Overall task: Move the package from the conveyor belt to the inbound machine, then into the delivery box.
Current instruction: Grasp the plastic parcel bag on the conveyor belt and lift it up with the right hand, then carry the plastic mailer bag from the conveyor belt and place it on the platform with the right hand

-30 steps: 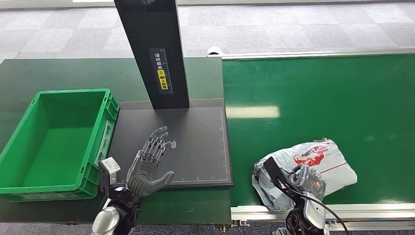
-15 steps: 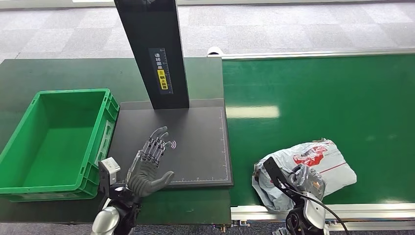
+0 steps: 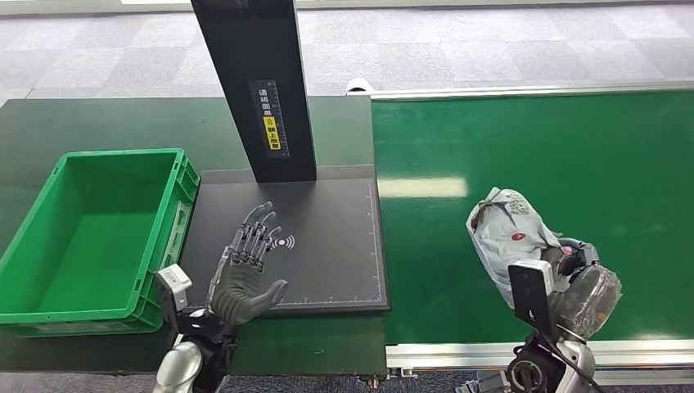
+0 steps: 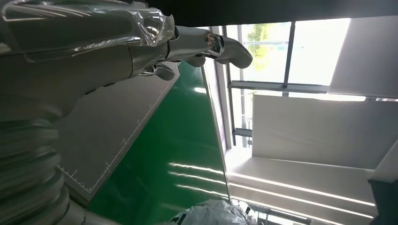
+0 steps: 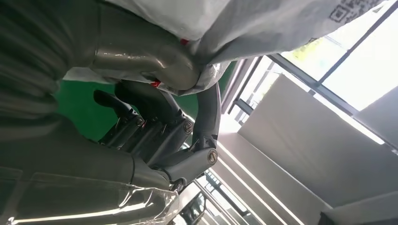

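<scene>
The package [image 3: 511, 233] is a crumpled grey-white plastic mailer with red print, held up off the green conveyor belt [image 3: 532, 155]. My right hand [image 3: 583, 286] grips it from below at the belt's near edge. In the right wrist view the thumb [image 5: 150, 63] presses into the package [image 5: 263, 28] with the dark fingers [image 5: 155, 122] curled beside it. My left hand [image 3: 245, 274] hovers flat and open, fingers spread, over the black inbound machine plate [image 3: 327, 246]. The green delivery box [image 3: 90, 233] stands empty to the left of the plate.
A black scanner post [image 3: 258, 90] rises from the plate's far edge. The dark green table [image 3: 98, 123] carries the box and machine. The belt's metal rail [image 3: 524, 352] runs along the near edge. The left wrist view catches the plate [image 4: 117, 136] and the package [image 4: 211, 215].
My right hand has lifted the package off the belt and turned it upright, moving up and to the right. My left hand has barely shifted.
</scene>
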